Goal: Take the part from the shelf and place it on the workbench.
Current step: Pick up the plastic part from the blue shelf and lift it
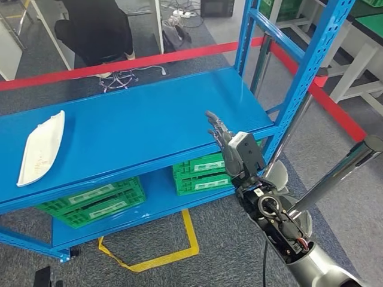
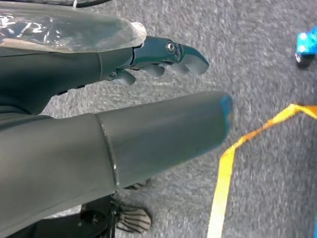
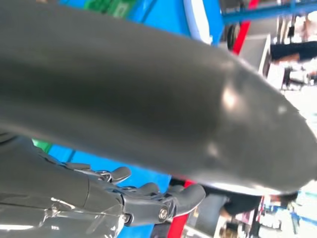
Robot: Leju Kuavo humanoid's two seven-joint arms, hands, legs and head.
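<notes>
White curved part lying flat on the far left of the blue shelf's upper deck, near the deck's left end, untouched and well apart from both hands. Long, shallow, tray-like in shape, with faint reddish marks on its face.

Right hand raised over the right end of the same deck, just at its near edge, fingers stretched out and apart, holding nothing. Silver forearm running back down to the lower right, wiring bared at the wrist. In the right wrist view, right hand seen from close behind, thick grey thumb across most of the picture, darker fingers extended with blue shelf surface behind them.

Left hand hanging low above grey carpet, fingers straight and slightly apart, empty. Yellow floor tape on the carpet just beyond the thumb tip, a blue shelf foot farther off.

Green crates on the lower deck beneath the right hand, more green crates to the left under the upper deck. Yellow tape outline on the floor before the shelf. Red barrier belt strung above the floor beyond the shelf, and past that a person in dark clothes on a wheeled stool.
</notes>
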